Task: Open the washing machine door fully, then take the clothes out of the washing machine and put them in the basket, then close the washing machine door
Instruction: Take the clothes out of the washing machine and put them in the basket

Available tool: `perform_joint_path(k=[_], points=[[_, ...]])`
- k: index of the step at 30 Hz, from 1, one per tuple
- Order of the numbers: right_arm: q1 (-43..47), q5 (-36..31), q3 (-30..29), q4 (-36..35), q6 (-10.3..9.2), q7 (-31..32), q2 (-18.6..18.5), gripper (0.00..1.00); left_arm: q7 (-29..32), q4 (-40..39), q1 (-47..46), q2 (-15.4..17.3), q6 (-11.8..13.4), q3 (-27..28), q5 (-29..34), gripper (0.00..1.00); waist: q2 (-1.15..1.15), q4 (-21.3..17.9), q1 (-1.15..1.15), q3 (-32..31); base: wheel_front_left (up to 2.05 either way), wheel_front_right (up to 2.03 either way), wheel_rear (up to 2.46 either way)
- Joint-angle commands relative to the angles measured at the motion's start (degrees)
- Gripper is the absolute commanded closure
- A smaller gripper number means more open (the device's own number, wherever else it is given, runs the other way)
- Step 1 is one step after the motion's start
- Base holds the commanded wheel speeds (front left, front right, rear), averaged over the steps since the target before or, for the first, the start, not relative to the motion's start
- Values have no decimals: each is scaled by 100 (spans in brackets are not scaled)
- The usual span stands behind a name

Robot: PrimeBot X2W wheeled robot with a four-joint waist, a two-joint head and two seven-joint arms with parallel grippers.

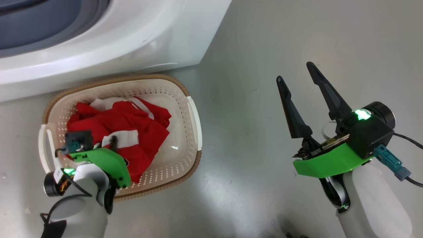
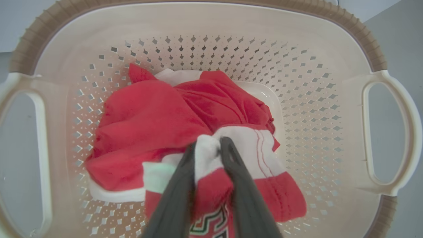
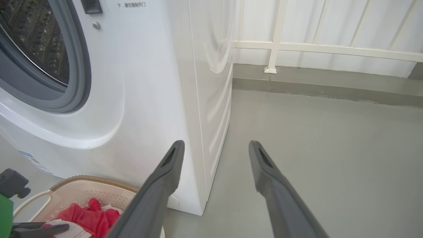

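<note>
- clothes [image 2: 148, 125]: red, lay heaped inside basket [image 2: 211, 23], just beside washing machine [image 1: 132, 39].
- left gripper [image 2: 209, 142]: fingers pinched a white band of the clothes.
- right gripper [image 1: 294, 71]: fingers spread, empty, above floor [image 1: 251, 49].

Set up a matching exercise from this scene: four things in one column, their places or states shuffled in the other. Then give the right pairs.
Column one
1. clothes
2. basket
3. right claw
4. left claw

Column two
A. open and empty, above the floor
B. standing on the floor by the washing machine
C. pinching a white fold of fabric
D. heaped inside the cream container

Pairs: 1-D, 2-B, 3-A, 4-C
</note>
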Motion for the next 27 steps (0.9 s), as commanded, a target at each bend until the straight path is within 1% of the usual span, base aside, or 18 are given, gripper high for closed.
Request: perform_joint_path(k=[1, 6, 10, 12, 15, 18, 22, 27], points=[[43, 54, 88, -106, 20, -36, 6, 0, -24, -9, 14, 172, 12, 83, -34, 0, 0, -16, 0, 16, 0, 0, 0], [37, 11, 14, -4, 20, -36, 6, 0, -122, 22, 22, 83, -18, -5, -24, 0, 0, 62, 0, -102, 0, 0, 0], [16, -1, -26, 58, 20, -36, 6, 0, -316, -13, 65, 28, 50, -18, -35, 0, 0, 141, 0, -269, 0, 0, 0], [37, 21, -57, 84, 20, -36, 6, 0, -385, -106, 104, 4, 64, 16, -71, 0, 0, 194, 0, -373, 0, 0, 0], [110, 57, -128, 140, 20, -36, 6, 0, -431, -379, 206, -28, 21, 65, -108, 0, 0, 286, 0, -562, 0, 0, 0], [195, 72, -259, 219, 20, -36, 6, 0, -437, -1002, 408, -31, -61, 77, 7, 0, 0, 377, 0, -775, 0, 0, 0], [283, 97, -479, 299, 20, -36, 6, 0, -438, -1847, 790, -37, -148, 307, 28, 0, 0, 474, 0, -1071, 0, 0, 0], [365, 84, -619, 418, 20, -36, 6, 0, -439, -3090, 1302, -42, -154, 624, 292, 0, 0, 574, 0, -1403, 0, 0, 0]])
